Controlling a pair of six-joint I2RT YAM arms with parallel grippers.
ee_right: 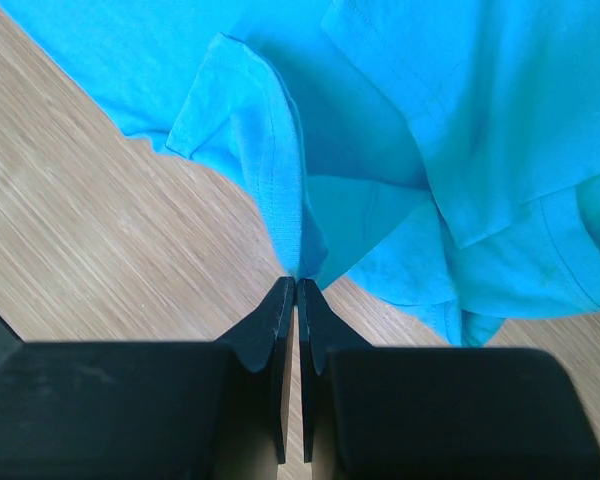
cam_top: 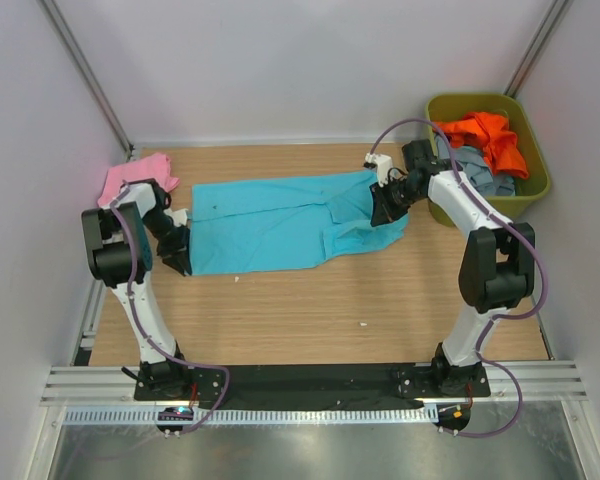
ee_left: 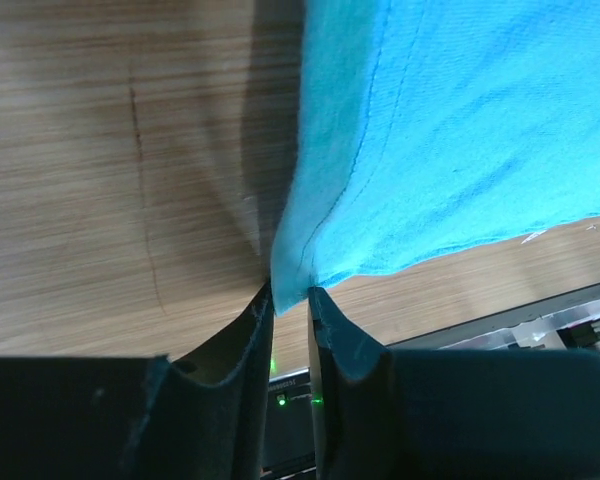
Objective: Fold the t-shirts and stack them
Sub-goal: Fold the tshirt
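Turquoise tee [cam_top: 280, 222] is lying stretched across the wooden table [cam_top: 310, 310], the left gripper [ee_left: 291, 295] pinching its near-left corner, the right gripper [ee_right: 296, 285] clamping a fold at its right end.

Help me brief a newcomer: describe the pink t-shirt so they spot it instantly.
On the wooden table, find the far left corner. The pink t-shirt lies folded there, beyond the left arm. Its neighbour, the turquoise t-shirt, lies spread out.

Wooden table [cam_top: 310, 300] bears turquoise t-shirt [cam_top: 270, 225], pink t-shirt [cam_top: 130, 178], olive bin [cam_top: 536, 183].
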